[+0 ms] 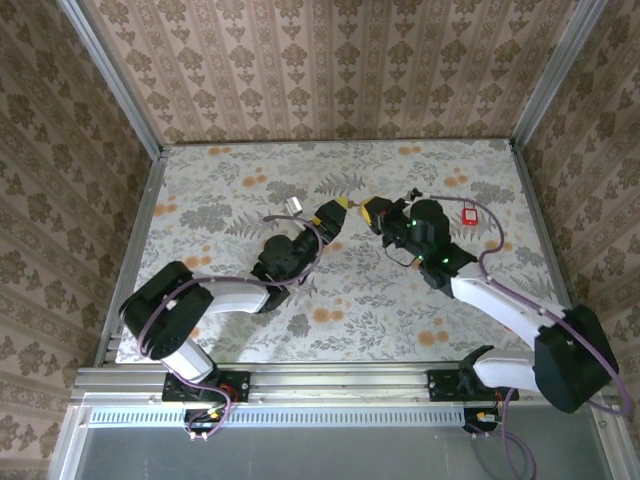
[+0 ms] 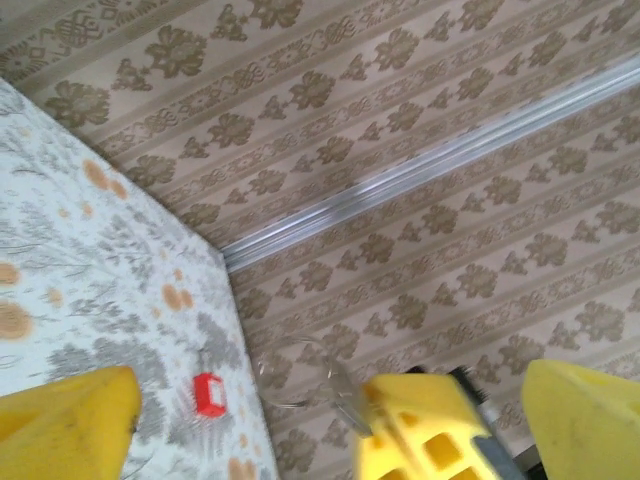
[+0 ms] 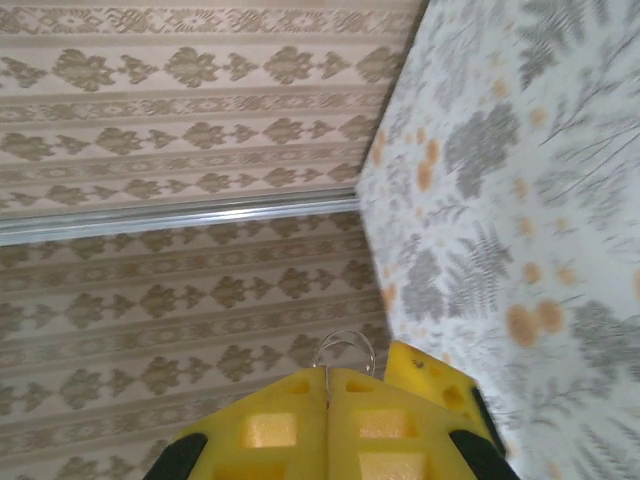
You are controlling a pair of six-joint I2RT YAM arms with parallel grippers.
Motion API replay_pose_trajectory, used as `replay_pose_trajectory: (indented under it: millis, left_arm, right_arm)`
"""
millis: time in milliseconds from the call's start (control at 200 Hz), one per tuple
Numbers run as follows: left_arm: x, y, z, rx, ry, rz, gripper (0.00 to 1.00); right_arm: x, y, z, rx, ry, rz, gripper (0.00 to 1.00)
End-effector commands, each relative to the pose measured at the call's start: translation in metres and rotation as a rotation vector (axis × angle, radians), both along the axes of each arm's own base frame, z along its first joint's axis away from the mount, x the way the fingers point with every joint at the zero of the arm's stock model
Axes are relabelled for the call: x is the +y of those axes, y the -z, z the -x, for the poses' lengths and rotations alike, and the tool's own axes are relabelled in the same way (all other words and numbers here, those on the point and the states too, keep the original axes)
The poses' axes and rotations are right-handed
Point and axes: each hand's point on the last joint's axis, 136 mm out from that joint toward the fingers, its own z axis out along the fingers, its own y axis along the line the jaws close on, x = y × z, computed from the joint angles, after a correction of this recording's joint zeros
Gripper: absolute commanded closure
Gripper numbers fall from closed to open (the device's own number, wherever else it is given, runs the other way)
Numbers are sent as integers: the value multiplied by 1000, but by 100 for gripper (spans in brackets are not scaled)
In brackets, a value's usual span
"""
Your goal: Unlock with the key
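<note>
Yellow-fingered right gripper (image 3: 328,385) clamped on small silver key (image 2: 345,393) w/ thin wire ring, over mid-table, nose to nose w/ left gripper (image 1: 335,212) — its jaws stand wide apart, empty. Small silvery block, the left arm's wrist camera, sits just left of it

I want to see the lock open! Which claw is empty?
Left. The left claw is open and empty; the right claw is pinching the key.
</note>
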Motion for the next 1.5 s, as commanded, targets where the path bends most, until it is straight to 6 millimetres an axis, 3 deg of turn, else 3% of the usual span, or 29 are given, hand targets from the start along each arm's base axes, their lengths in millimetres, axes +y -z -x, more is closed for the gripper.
replay_pose_trajectory:
  millis: [0, 135, 280, 480, 695, 905, 1135, 1380, 1495]
  left_arm:
    - [4, 16, 13, 54, 133, -97, 0]
    - [6, 22, 26, -11, 227, -221, 0]
    - [-14, 11, 43, -152, 422, -324, 0]
    - [-37, -4, 82, -359, 695, -406, 0]
    - [-51, -2, 114, -489, 876, -487, 0]
    - [-56, 0, 114, -536, 921, -485, 1]
    - [-58, -7, 122, -617, 984, -440, 10]
    - [-54, -6, 119, -647, 1003, -439, 23]
    - [-53, -6, 120, -671, 1012, -441, 24]
  right_arm:
    - [-19, -12, 23, -34, -144, 403, 100]
    - [-36, -9, 39, -44, -279, 745, 100]
    - [-45, -5, 51, -91, -384, 967, 100]
    - [-38, -16, 69, -252, -490, 1092, 100]
    - [-26, -30, 85, -433, -558, 1085, 100]
    - [-13, -38, 95, -562, -584, 1022, 100]
    - [-2, -47, 110, -659, -651, 970, 100]
    - [3, -41, 119, -685, -724, 971, 100]
    - [5, -34, 122, -681, -762, 971, 100]
